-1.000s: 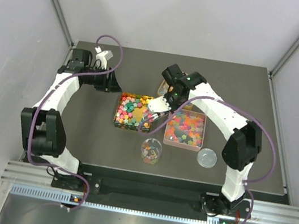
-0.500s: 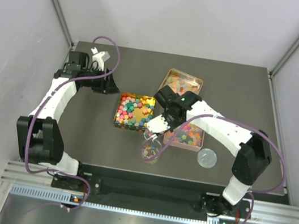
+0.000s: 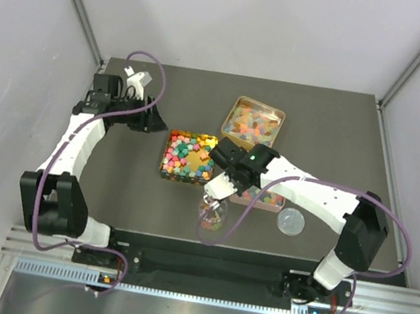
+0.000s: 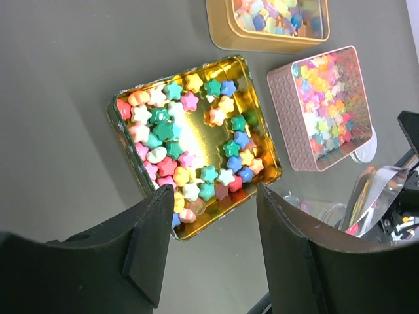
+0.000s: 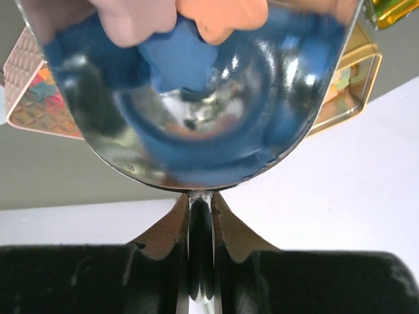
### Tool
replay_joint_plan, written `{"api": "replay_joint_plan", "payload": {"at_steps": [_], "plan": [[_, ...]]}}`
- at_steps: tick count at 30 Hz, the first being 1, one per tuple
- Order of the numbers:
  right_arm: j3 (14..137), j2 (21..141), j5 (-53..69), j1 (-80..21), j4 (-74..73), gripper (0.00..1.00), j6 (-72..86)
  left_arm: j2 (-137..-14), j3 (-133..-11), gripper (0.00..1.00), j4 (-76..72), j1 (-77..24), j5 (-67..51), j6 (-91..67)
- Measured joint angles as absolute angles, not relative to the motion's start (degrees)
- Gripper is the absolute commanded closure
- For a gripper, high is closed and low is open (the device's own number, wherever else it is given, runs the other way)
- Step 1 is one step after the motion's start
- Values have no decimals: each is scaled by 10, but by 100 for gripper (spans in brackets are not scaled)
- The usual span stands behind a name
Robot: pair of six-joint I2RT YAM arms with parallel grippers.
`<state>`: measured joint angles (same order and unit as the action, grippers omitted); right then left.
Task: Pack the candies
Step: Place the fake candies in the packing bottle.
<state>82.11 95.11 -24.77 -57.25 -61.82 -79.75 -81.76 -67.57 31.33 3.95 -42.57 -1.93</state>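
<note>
**While the scoop [image 3: 212,195] hangs over the jar [image 3: 212,215]**

From above, the right gripper [image 3: 227,182] holds it there; a gentle tip looks next. Left wrist: the left gripper [image 4: 213,239] gapes above the gold tin [image 4: 116,118] of candies [image 4: 163,131]. Right wrist: jaws pinch the scoop, with candies inside.

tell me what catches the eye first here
A shiny metal scoop fills the right wrist view, gripped by its handle in the right fingers and carrying candies, a blue star among them. In the top view it hangs over a clear cup near the front edge of the table. Behind the cup, mid-table, sits a gold tin of bright star-shaped candies.
</note>
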Motion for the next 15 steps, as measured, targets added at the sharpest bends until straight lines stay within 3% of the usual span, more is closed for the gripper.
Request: {"api": "replay_joint_plan", "payload": {"at_steps": [15], "plan": [[780, 936, -354, -613, -617, 100, -753, -772, -654, 41, 293, 41, -426, -44]]}}
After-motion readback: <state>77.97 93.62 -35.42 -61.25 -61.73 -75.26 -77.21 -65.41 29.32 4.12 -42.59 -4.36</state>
